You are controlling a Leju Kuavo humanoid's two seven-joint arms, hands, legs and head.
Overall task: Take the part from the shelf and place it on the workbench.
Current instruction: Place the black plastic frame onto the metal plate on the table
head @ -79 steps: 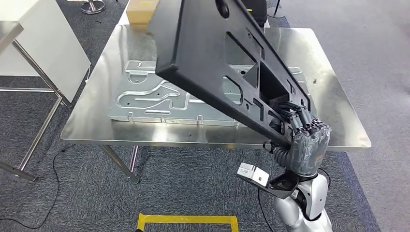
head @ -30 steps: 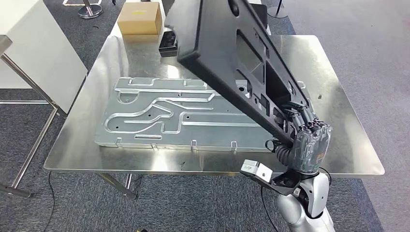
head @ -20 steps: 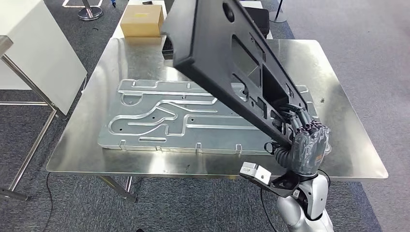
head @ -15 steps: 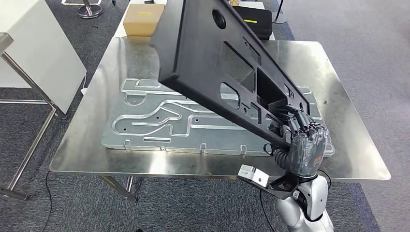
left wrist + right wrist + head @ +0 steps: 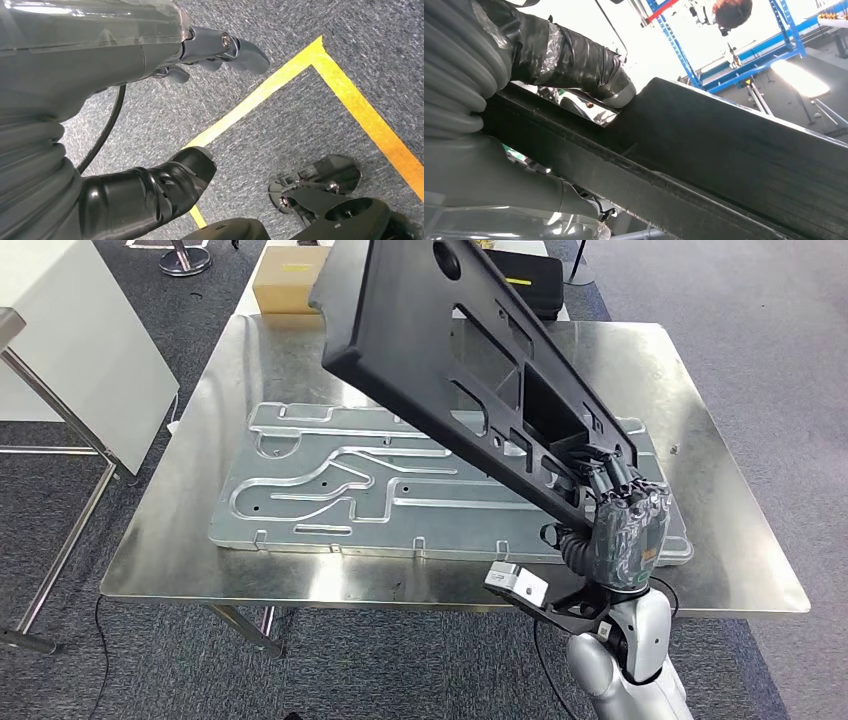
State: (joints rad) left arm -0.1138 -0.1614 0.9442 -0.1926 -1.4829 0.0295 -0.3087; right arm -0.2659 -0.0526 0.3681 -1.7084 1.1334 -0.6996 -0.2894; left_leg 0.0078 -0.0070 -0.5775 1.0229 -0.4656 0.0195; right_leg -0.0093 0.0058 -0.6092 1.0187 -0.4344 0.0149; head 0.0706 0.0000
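A long black plastic panel (image 5: pixel 455 360) with several cut-outs slants up and away over the steel workbench (image 5: pixel 720 500). My right hand (image 5: pixel 622 525) grips its near lower end, above the workbench's front right part. In the right wrist view the panel's dark edge (image 5: pixel 724 165) runs across, clamped under my right thumb (image 5: pixel 569 60). My left hand (image 5: pixel 150 100) hangs over grey carpet with its fingers apart and nothing in it.
A large stamped silver metal plate (image 5: pixel 330 490) lies flat on the workbench under the panel. A cardboard box (image 5: pixel 290 290) and a black case (image 5: pixel 525 280) sit beyond the far edge. A white table (image 5: pixel 80 340) stands at left. Yellow floor tape (image 5: pixel 280 85) crosses the carpet.
The camera has moved closer to the workbench and the scene shifted. The panel, still in my right hand, has swung slightly and its far end sits a little higher.
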